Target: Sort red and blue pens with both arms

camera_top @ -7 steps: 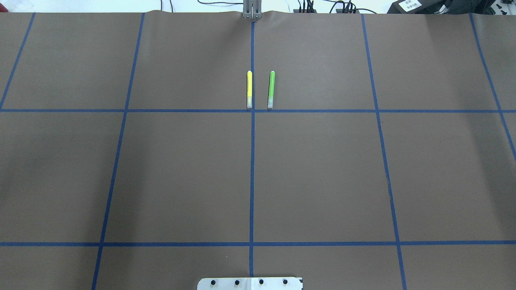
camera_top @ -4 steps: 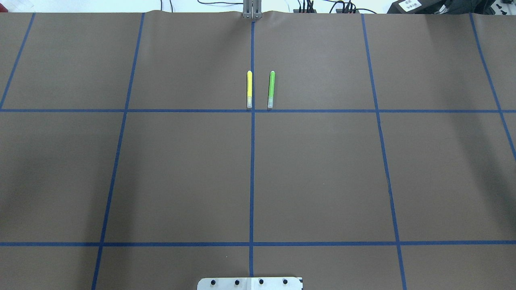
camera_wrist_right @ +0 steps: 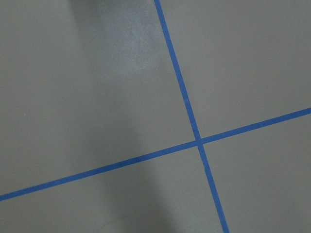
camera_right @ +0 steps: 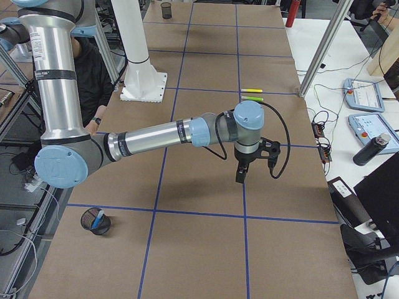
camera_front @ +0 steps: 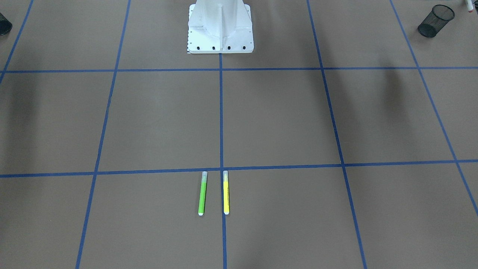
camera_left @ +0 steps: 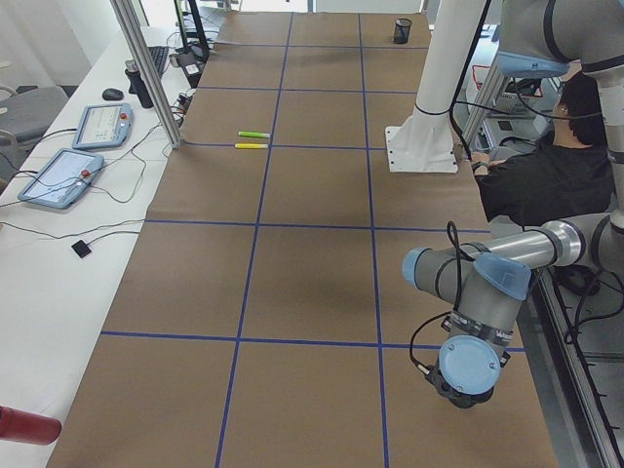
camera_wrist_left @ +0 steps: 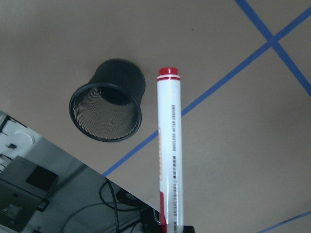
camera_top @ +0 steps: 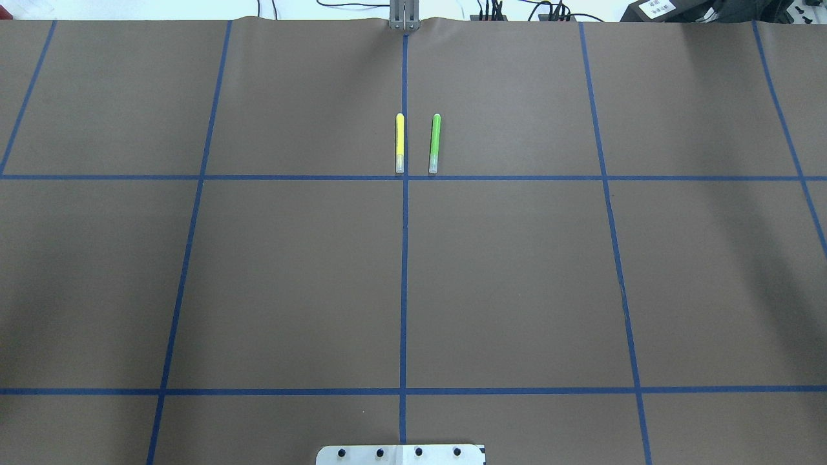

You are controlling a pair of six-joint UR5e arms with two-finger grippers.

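In the left wrist view the red pen, white printed barrel with a red end, sticks out from my left gripper, which is shut on it. The pen hangs above and just right of a black mesh cup. That cup stands near the table's corner on my left side. A blue pen stands inside a second mesh cup on my right side. My right gripper hangs over bare table beyond that cup; it is open.
A yellow marker and a lime-green marker lie side by side at the far middle of the table. The white pedestal stands at the robot's edge. A person sits behind the pedestal. Tablets and cables lie beyond the far edge.
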